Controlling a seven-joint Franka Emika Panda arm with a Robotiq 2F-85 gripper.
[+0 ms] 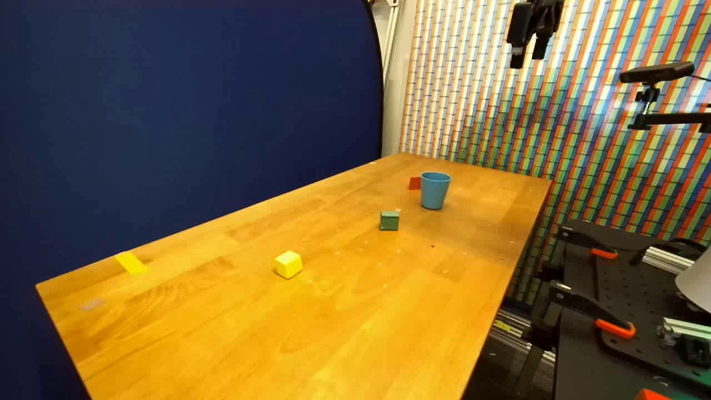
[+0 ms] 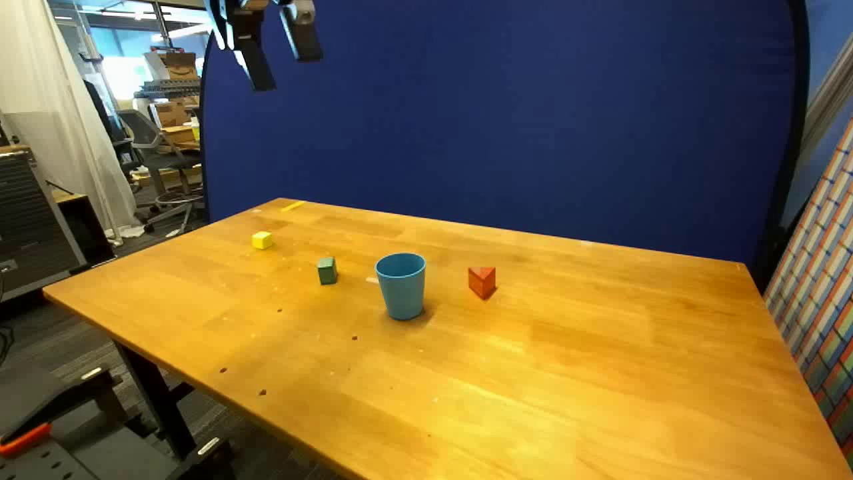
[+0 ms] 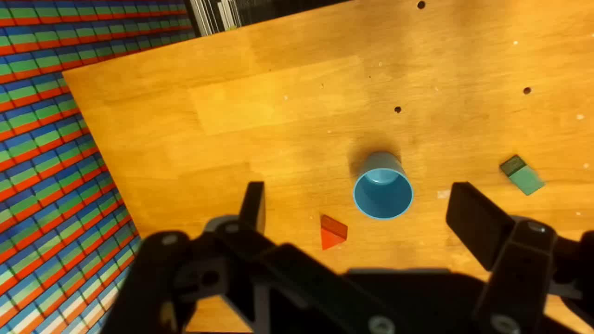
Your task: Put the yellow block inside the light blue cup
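Note:
The yellow block [image 1: 288, 264] is a small bright cube on the wooden table; it also shows in an exterior view [image 2: 262, 240] and is out of the wrist view. The light blue cup [image 1: 434, 191] stands upright on the table, also seen in an exterior view [image 2: 403, 293]. In the wrist view the cup [image 3: 383, 199] shows its open mouth and looks empty. My gripper [image 1: 528, 55] is high above the table in both exterior views [image 2: 285, 69]. In the wrist view its fingers [image 3: 355, 186] are wide apart with nothing held, and the cup appears far below between them.
A green block [image 2: 326, 271] stands between the yellow block and the cup. A red triangular block [image 2: 482, 283] lies close beside the cup. A flat yellow piece [image 1: 131, 263] lies at the table's edge, near a dark blue screen [image 1: 194, 111]. A camera [image 1: 657, 72] is mounted beyond the table [image 1: 344, 344].

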